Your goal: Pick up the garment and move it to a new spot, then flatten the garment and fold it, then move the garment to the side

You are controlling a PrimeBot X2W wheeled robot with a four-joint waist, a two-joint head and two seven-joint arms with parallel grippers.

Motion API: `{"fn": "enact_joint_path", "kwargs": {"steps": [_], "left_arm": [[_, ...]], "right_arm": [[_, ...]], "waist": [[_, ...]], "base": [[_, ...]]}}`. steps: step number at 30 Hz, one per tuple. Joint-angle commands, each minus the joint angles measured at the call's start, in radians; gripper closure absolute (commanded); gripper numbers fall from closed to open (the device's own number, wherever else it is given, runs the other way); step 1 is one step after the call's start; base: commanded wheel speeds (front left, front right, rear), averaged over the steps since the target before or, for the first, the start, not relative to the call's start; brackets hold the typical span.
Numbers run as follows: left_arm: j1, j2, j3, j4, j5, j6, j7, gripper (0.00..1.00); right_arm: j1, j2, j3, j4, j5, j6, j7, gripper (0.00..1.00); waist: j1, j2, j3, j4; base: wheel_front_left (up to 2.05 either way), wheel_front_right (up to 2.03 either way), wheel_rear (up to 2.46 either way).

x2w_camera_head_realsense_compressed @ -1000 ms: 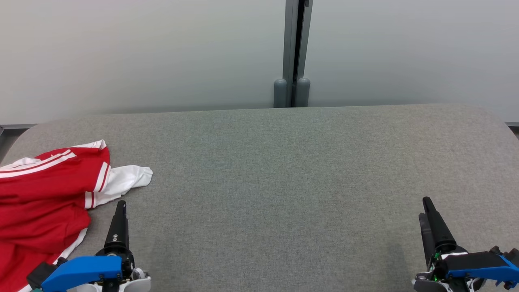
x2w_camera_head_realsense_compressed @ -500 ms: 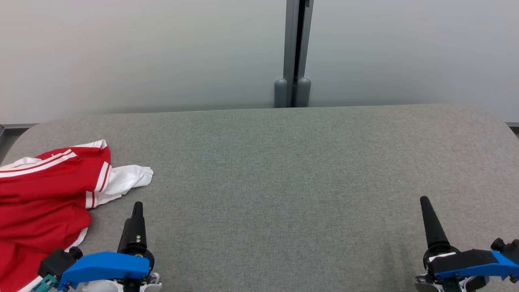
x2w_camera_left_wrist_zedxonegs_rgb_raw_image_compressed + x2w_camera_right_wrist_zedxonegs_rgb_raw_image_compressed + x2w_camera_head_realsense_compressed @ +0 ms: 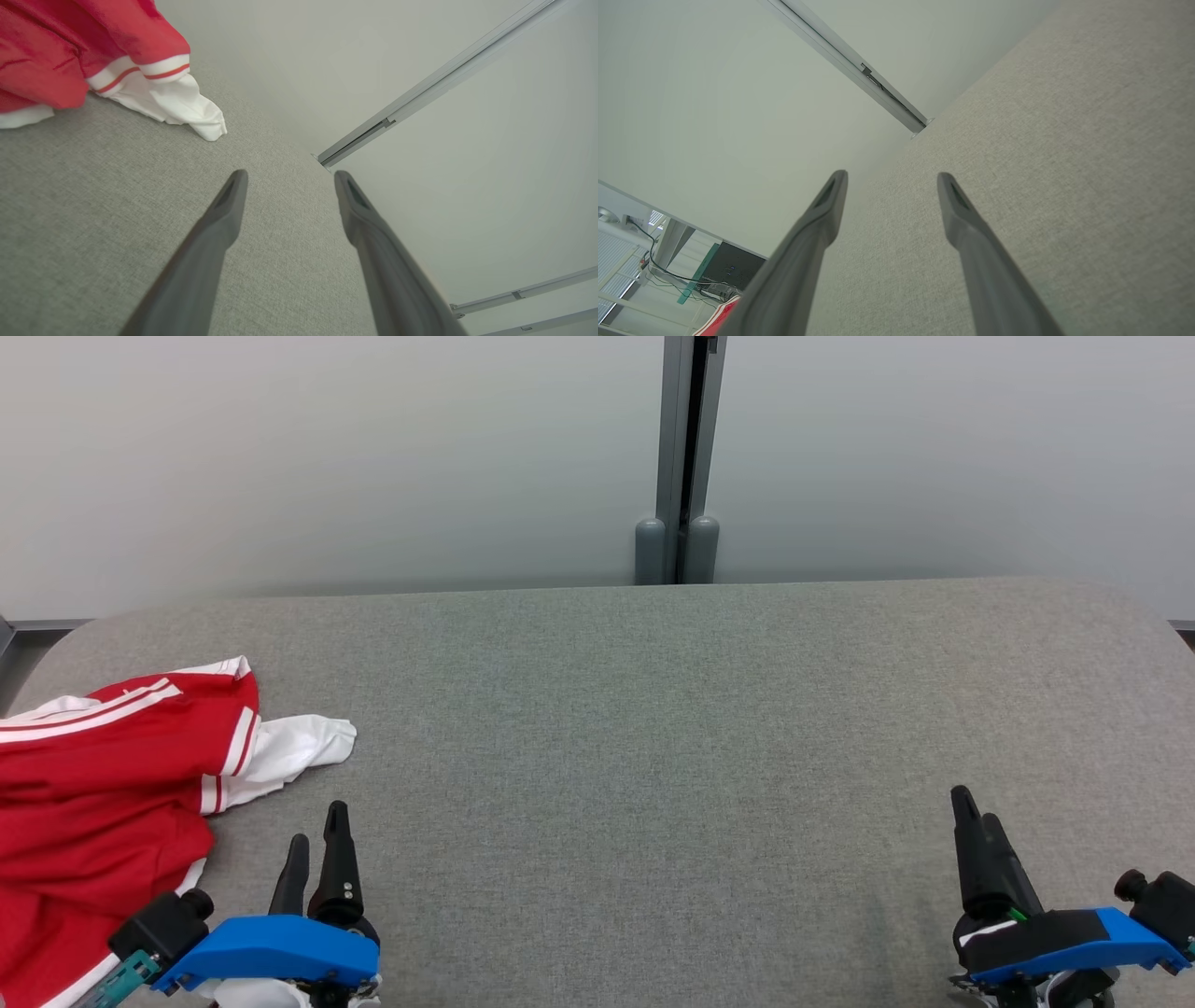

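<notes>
The garment (image 3: pixel 103 784) is a red jacket with white stripes and a white sleeve end, lying crumpled at the left edge of the grey table (image 3: pixel 653 728). In the left wrist view the garment (image 3: pixel 84 51) fills the upper left corner, its white cuff pointing toward the fingers. My left gripper (image 3: pixel 317 826) stands open just right of the garment, above the cloth-covered top, with nothing between its fingers (image 3: pixel 219 219). At the lower right my right gripper (image 3: pixel 976 807) is open and empty too, far from the garment.
A pale wall with a grey vertical post (image 3: pixel 681 457) rises behind the table's far edge. A sliver of red garment (image 3: pixel 717 319) and a dark box with cables on the floor (image 3: pixel 724 273) show in the right wrist view's lower left.
My left gripper has shifted right and turned, so both its fingers now show. The right gripper has turned slightly and edged left. The garment lies as before.
</notes>
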Motion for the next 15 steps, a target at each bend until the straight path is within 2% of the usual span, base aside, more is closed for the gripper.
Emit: {"fn": "enact_joint_path", "kwargs": {"steps": [1, 15], "left_arm": [[-0.013, 0.008, -0.008, -0.012, 0.028, 0.005, -0.009, 0.00], [-0.014, 0.020, -0.052, -0.008, 0.182, 0.028, -0.052, 0.00]], "right_arm": [[-0.013, -0.007, 0.004, -0.011, -0.030, 0.001, -0.009, 0.00], [-0.025, -0.008, 0.014, 0.001, -0.201, 0.002, -0.046, 0.00]], "waist": [[0.0000, 0.0000, 0.001, 0.000], [0.0000, 0.0000, 0.007, -0.001]], "base": [[0.00, 0.00, 0.00], [0.00, 0.00, 0.00]]}}
